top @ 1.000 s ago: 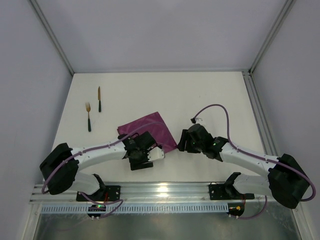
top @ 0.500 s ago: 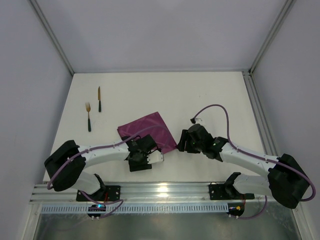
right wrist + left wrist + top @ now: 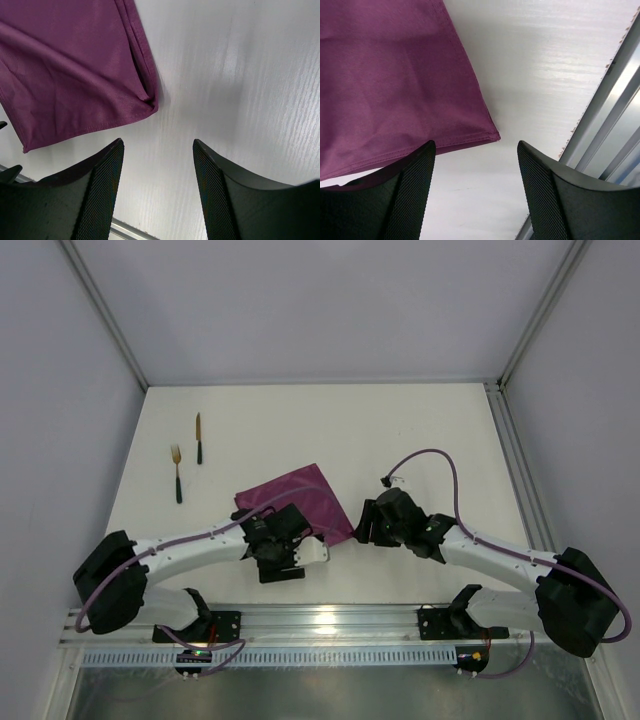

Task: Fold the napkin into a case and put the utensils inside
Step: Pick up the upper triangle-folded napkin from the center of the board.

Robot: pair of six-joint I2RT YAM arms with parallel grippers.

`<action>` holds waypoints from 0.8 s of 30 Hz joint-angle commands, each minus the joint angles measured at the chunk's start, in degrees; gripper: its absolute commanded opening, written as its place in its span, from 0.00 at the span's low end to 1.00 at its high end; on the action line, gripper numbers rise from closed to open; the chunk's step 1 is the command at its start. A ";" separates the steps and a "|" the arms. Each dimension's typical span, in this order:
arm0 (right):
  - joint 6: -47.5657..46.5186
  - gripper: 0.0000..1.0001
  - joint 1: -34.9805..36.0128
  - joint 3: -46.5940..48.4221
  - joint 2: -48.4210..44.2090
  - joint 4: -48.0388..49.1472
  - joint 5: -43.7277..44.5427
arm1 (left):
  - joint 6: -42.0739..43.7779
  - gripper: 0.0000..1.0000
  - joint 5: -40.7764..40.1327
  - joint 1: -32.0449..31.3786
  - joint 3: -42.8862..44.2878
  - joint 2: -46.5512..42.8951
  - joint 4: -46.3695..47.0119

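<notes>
Tabletop [image 3: 430, 430], napkin [image 3: 300, 495] partly under left hand [image 3: 475, 147]

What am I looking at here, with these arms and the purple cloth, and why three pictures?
These are two robot arms bolted to the near edge of a white table, each ending in a two-finger gripper. The wide picture comes from a fixed camera above and behind them. The two close-ups come from cameras on the wrists, so the dark shapes at the bottom are each arm's own fingers. On the table lies a magenta-purple napkin; its doubled edge in the right wrist view suggests it is folded over. A small gold fork and knife lie at the far left, away from it. The left gripper and right gripper are both open, hovering by the napkin's corners, holding nothing.
</notes>
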 commanded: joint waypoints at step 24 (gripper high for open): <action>-1.19 0.61 -0.13 0.66 -3.65 -0.54 0.13 | 3.63 0.37 0.01 -0.06 -4.87 7.74 9.72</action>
